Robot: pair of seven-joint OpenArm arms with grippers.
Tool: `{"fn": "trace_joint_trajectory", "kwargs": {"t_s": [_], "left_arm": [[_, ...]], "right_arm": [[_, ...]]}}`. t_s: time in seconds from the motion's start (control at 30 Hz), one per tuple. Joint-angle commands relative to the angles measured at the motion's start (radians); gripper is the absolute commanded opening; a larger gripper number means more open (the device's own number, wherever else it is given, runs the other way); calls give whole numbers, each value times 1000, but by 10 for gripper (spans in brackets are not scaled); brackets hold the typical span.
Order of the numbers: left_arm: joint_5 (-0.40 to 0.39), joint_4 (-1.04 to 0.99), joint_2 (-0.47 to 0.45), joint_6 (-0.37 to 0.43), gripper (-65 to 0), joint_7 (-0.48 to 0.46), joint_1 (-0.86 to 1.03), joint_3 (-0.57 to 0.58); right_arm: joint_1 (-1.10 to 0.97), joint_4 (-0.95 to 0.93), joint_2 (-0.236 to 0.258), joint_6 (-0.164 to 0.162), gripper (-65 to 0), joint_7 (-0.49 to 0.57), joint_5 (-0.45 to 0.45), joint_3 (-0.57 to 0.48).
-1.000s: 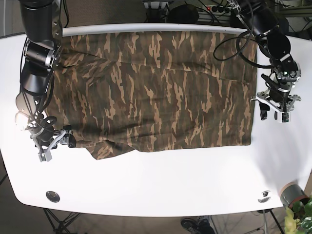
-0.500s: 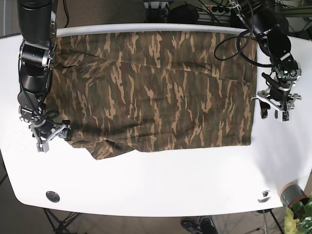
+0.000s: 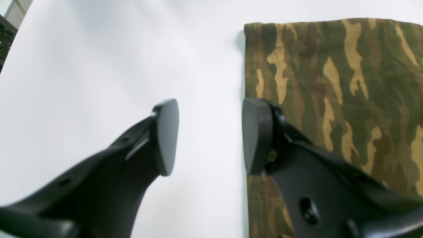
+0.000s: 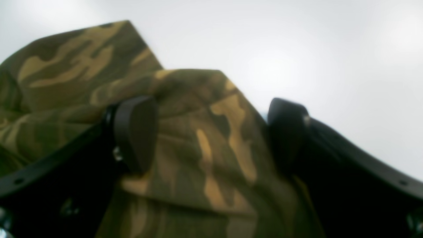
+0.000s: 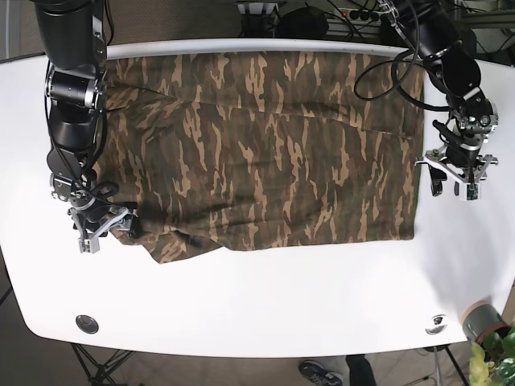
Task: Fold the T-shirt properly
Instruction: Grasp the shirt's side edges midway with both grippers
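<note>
The camouflage T-shirt (image 5: 257,145) lies spread flat on the white table (image 5: 265,297); its lower left corner is bunched. In the right wrist view a fold of the T-shirt (image 4: 205,138) sits between the wide-apart fingers of my right gripper (image 4: 211,132), which is open. The base view shows that right gripper (image 5: 103,228) at the shirt's lower left corner. My left gripper (image 3: 210,137) is open at the shirt's right edge (image 3: 330,82), one finger over the hem, the other over bare table. In the base view the left gripper (image 5: 452,188) stands just right of the shirt.
Two round fittings (image 5: 87,324) (image 5: 437,324) sit near the table's front edge. A pot (image 5: 481,319) with a plant stands past the front right corner. Cables (image 5: 386,72) hang over the shirt's back right part.
My right gripper has come down at the shirt's lower left corner, now straddling the fabric. The left gripper has barely shifted.
</note>
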Motion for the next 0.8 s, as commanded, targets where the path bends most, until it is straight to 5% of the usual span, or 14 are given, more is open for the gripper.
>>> {"fn": "trace_joint_trajectory", "kwargs": {"t_s": [0.0, 0.1, 0.43, 0.7, 0.77], "left_arm": [[-8, 11, -38, 5, -363, -28, -18, -1], [-8, -3, -40, 5, -360, -28, -21, -1], [-8, -269, -110, 67, -356, -28, -204, 25], [-9, -594, -159, 74, -349, -28, -408, 156], [-9, -674, -159, 74, -296, -33, -454, 159]], "right_arm": [[14, 4, 3, 5, -155, -47, -1, 0], [14, 4, 0, 3, -189, -45, -1, 0], [16, 4, -3, -1, -617, -47, -7, -4], [14, 4, -3, -1, -625, -47, -9, -4], [13, 4, -3, -1, -625, -47, -7, -4]]}}
